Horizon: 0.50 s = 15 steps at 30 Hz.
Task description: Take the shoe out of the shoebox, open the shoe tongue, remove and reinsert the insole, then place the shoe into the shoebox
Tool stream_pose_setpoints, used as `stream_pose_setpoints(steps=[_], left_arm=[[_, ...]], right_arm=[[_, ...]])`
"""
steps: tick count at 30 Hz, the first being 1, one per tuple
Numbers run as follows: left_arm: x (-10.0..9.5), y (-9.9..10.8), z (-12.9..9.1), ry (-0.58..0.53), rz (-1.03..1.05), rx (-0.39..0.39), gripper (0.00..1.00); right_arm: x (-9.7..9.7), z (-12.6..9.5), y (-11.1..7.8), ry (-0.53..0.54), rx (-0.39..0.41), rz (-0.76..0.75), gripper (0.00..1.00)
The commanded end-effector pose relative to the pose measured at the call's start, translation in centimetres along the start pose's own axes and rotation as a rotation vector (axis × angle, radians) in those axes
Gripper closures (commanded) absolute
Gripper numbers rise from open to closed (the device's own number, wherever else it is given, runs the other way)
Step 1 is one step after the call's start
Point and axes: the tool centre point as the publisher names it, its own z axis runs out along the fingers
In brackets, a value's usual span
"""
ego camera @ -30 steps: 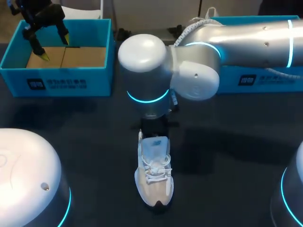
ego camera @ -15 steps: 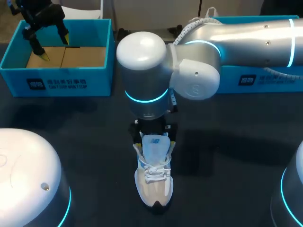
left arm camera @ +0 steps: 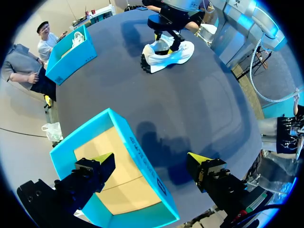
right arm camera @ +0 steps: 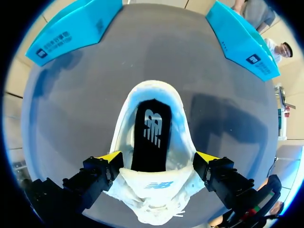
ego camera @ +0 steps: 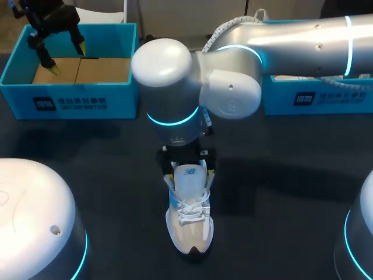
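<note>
Dark surface, with the shoe upright, out of and well apart from the shoebox. Right claw released, astride the shoe at its raised tongue; insole seated inside. Left claw released, far from the shoe, over the shoebox. Seems to leave insole removal, reinsertion and reboxing.

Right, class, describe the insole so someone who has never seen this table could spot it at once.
On the dark table, find the white shoe near the middle, under the right gripper. Look into its opening: the insole is the long black strip inside, the only dark thing against the white lining, with a white logo.
</note>
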Motion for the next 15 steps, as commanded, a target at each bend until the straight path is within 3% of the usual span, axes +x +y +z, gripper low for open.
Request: stream_pose_setpoints(steps=[1, 15], left_arm=[[0.0, 0.0, 0.0, 0.001, 0.0, -0.002, 0.0], [0.0, 0.0, 0.0, 0.001, 0.0, -0.002, 0.0]], right_arm=[[0.4, 0.0, -0.3, -0.008, -0.006, 0.253, 0.0], [1.7, -2.8, -4.3, -0.037, 0.03, 0.29, 0.0]])
